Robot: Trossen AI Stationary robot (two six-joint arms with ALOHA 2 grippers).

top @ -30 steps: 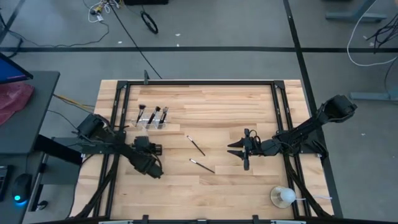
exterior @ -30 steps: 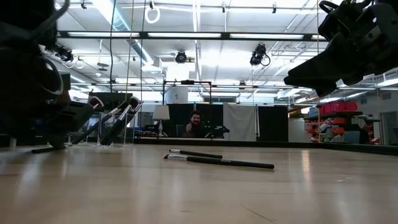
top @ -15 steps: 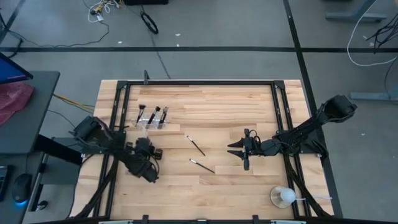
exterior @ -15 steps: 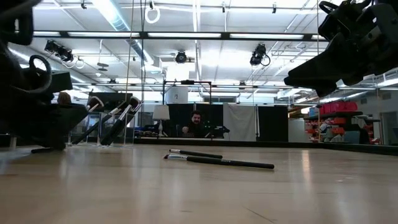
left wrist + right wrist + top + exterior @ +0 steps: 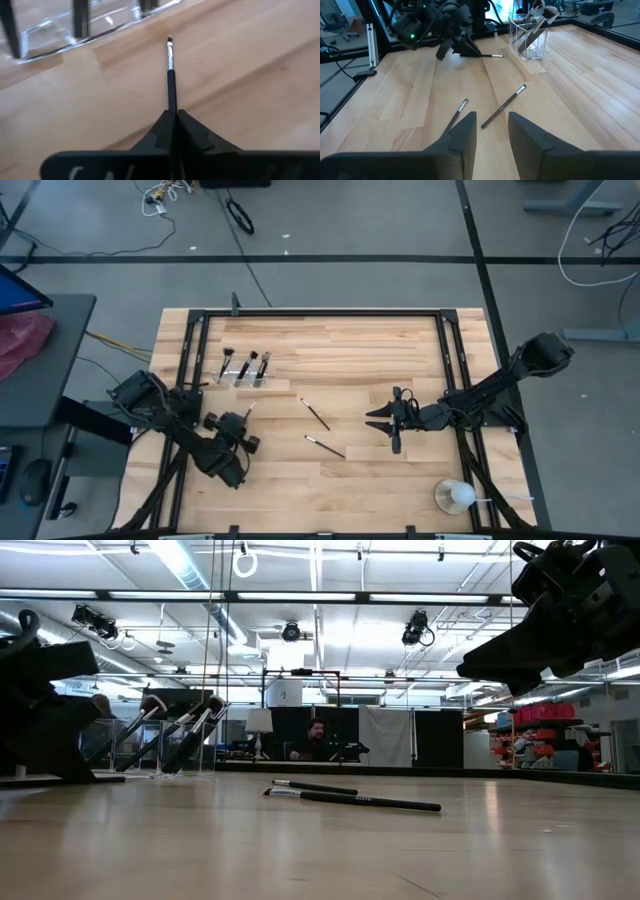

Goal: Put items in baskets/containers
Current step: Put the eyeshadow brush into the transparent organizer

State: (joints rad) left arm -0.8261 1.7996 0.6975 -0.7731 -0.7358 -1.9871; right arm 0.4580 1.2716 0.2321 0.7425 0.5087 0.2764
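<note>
My left gripper (image 5: 174, 117) sits low at the table's left (image 5: 240, 423), shut on a thin dark makeup brush (image 5: 170, 70). The brush's silver ferrule and tip (image 5: 170, 42) point at the clear container (image 5: 245, 370), which holds three brushes standing tilted. Two more brushes (image 5: 315, 413) (image 5: 325, 445) lie flat on the wood at mid-table; the right wrist view shows them too (image 5: 505, 105) (image 5: 457, 112). My right gripper (image 5: 392, 425) hovers open above the table's right half, touching nothing. My left gripper pinches the brush's dark handle (image 5: 171, 102) between its two fingertips, near the end away from the bristles. The fingers come slanting from the near left and lie along the brush, which sticks out ahead of them. It stays about level, low over the wood (image 5: 487, 55); whether it is lifted clear I cannot tell.
A white ball on a dish (image 5: 455, 496) stands at the near right corner. Dark frame rails (image 5: 190, 350) run along the table's left, far and right sides. Bare wood lies between the container and the loose brushes. A person (image 5: 316, 735) sits far behind the table.
My left gripper has drawn back toward the table's near edge, away from the container. The held brush now shows ahead of its fingers. My right arm and the two loose brushes have kept still.
</note>
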